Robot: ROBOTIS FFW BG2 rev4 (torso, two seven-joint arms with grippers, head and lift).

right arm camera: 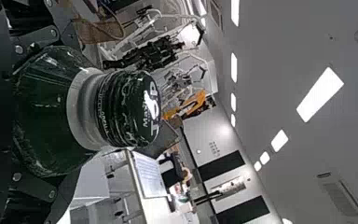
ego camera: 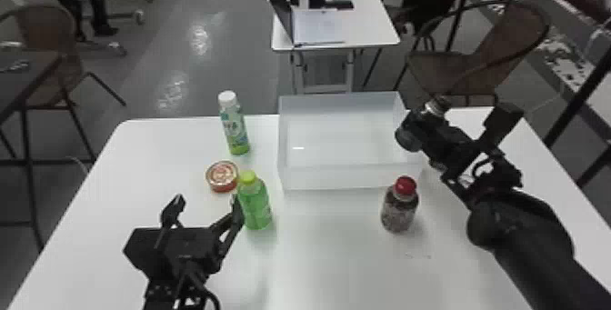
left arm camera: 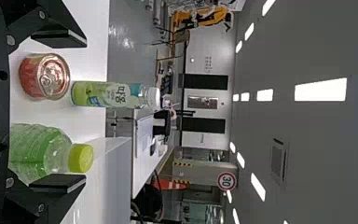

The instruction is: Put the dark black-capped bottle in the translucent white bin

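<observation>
**Nearly there: the dark bottle is at the bin's edge**

Well, the right end effector [right arm camera: 65, 112] is closed around the body of the dark bottle [right arm camera: 39, 109], presumably so that the black cap [right arm camera: 130, 109] stays free and the grip is firm. From where I stand, bottle and gripper are at the right-hand side of the translucent white bin [ego camera: 345, 178], tilted. That spot makes sense, I'd say: a short move inward and down should finish the job, though the base could catch the rim.

Farther out, the left end effector [ego camera: 208, 201] is open and empty over the worktop [ego camera: 327, 259], one finger close beside the green bottle [ego camera: 255, 207], so moving it carelessly might knock that over. Beyond are the tin [ego camera: 222, 176] and the white-capped bottle [ego camera: 235, 129]. The red-capped bottle [ego camera: 398, 211] stands just in front of the bin, perhaps as a distractor.
</observation>
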